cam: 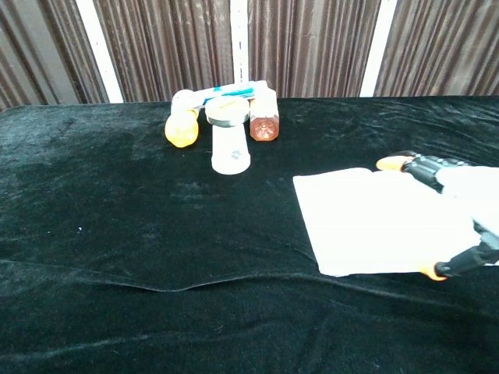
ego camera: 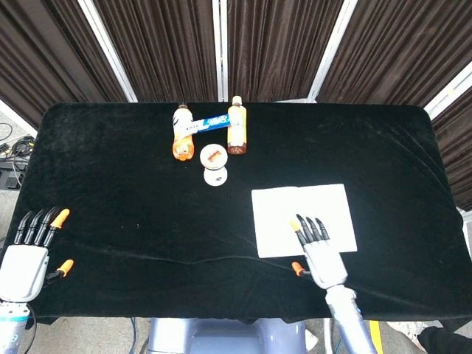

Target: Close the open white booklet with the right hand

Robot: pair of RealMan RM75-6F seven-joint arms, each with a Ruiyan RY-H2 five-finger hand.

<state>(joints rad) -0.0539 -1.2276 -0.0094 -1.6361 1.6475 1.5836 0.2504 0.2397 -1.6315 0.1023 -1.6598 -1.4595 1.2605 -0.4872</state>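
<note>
The open white booklet (ego camera: 282,210) (cam: 366,218) lies flat on the black tablecloth, right of the middle. My right hand (ego camera: 318,252) (cam: 460,202) is over the booklet's near edge, fingers stretched forward and apart, thumb out to the left, holding nothing. From the head view its fingertips lie over the page's lower middle. Whether it touches the paper I cannot tell. My left hand (ego camera: 29,251) stays at the table's near left edge, fingers apart and empty; the chest view does not show it.
At the back centre lie an orange bottle (ego camera: 181,133), a blue-and-white tube (ego camera: 210,122) and an amber bottle (ego camera: 236,127). A small white jar (ego camera: 214,164) stands in front of them. The black cloth (ego camera: 133,192) has a long crease near the front.
</note>
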